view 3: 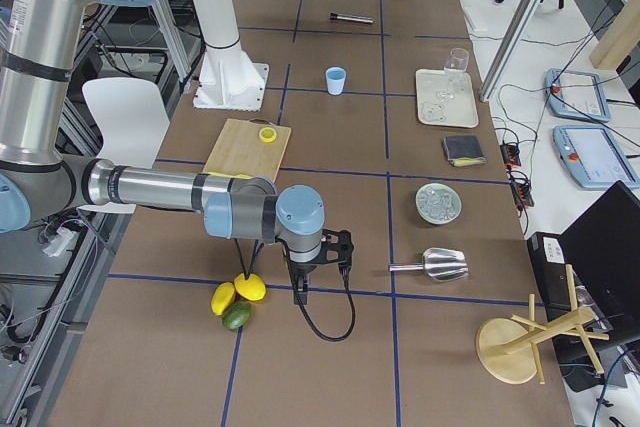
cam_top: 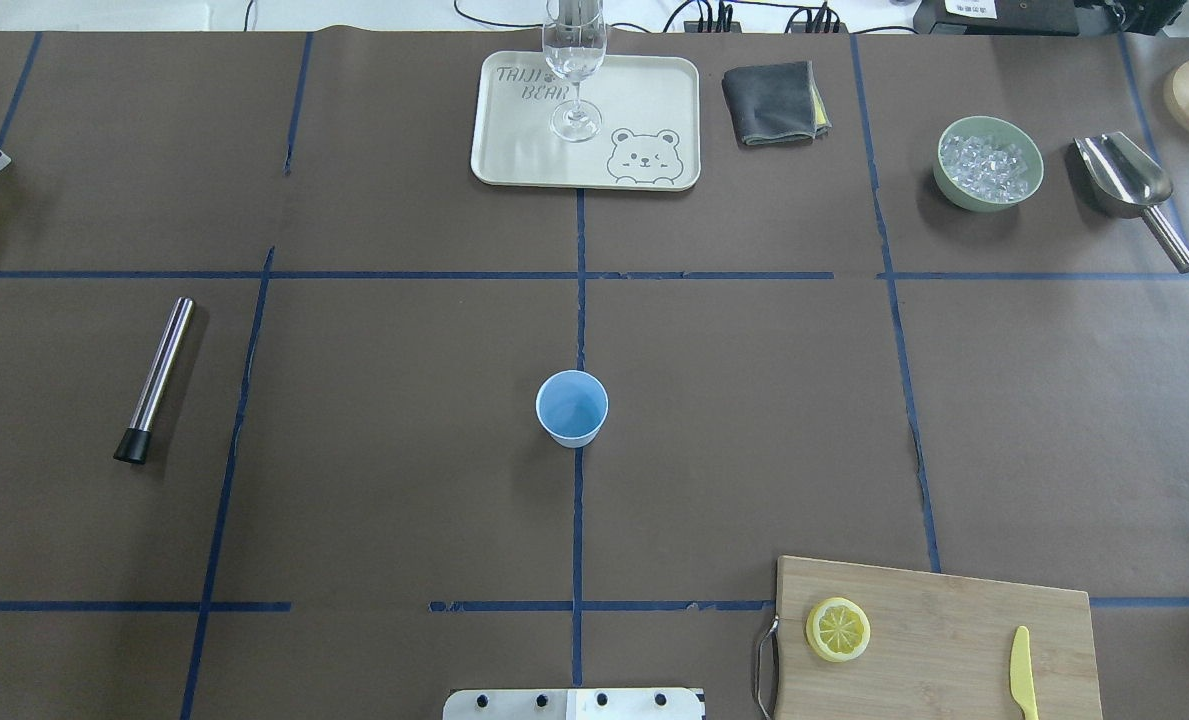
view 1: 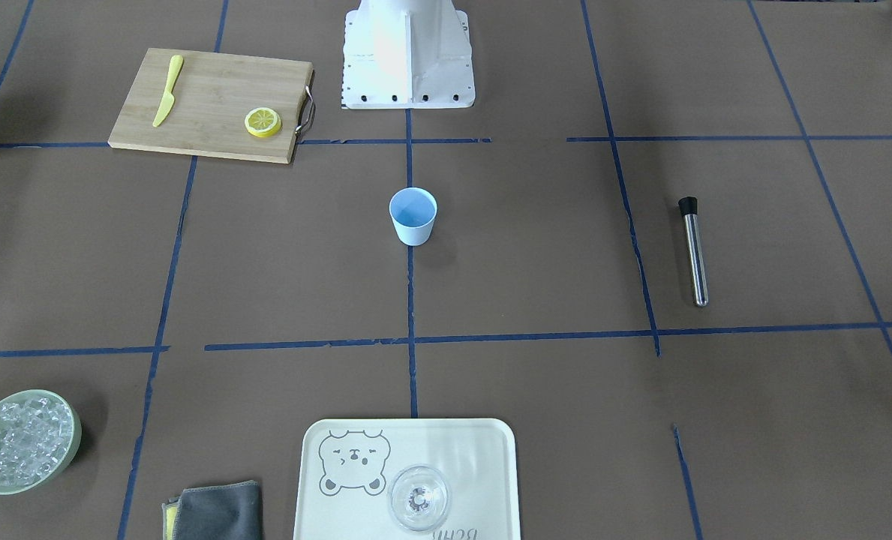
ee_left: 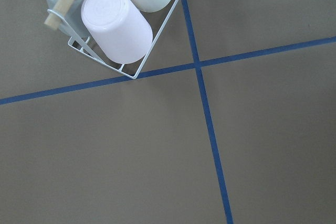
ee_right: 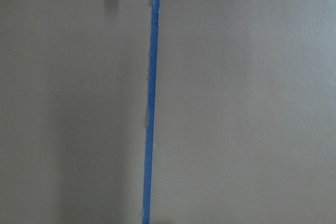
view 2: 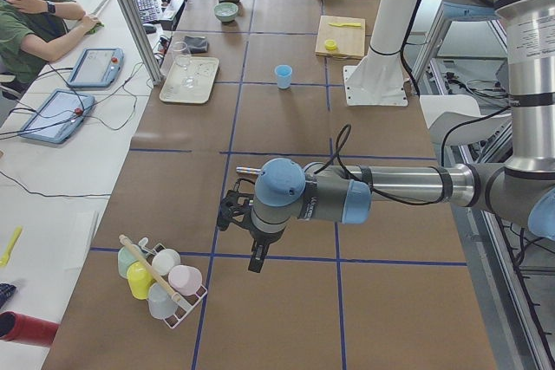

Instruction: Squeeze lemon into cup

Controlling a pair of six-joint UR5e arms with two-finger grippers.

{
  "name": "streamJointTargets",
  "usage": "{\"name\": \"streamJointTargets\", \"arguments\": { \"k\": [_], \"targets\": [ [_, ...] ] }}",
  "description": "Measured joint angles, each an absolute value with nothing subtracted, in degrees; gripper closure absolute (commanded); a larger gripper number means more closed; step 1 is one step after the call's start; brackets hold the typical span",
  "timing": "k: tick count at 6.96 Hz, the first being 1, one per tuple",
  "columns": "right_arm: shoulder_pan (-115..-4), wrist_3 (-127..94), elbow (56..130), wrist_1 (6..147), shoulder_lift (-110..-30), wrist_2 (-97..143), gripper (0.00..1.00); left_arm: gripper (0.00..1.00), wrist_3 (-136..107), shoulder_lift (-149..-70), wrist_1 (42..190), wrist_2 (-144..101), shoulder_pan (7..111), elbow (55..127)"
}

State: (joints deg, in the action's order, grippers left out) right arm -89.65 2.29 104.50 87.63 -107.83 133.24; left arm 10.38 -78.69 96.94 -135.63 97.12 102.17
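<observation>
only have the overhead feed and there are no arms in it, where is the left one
Observer: The left gripper hangs over the left end of the table, beside a wire rack of upturned cups.
Operator: and the right one
Observer: The right gripper hangs over the right end, near two whole lemons and a green fruit lying on the paper.

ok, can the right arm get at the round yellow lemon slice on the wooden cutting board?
Probably yes. The round yellow lemon slice lies uncovered on the wooden cutting board, apart from the yellow plastic knife; the right gripper hangs nearby, with open table between.
</observation>
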Motion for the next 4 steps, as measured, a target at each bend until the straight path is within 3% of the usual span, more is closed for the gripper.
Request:
{"name": "streamJointTargets", "arguments": {
  "k": [4],
  "targets": [
    [-89.65,2.23,104.50,87.63,-107.83,133.22,0.00,0.00,11.65,-78.48,99.30,-132.07,95.73,102.11]
  ]
}}
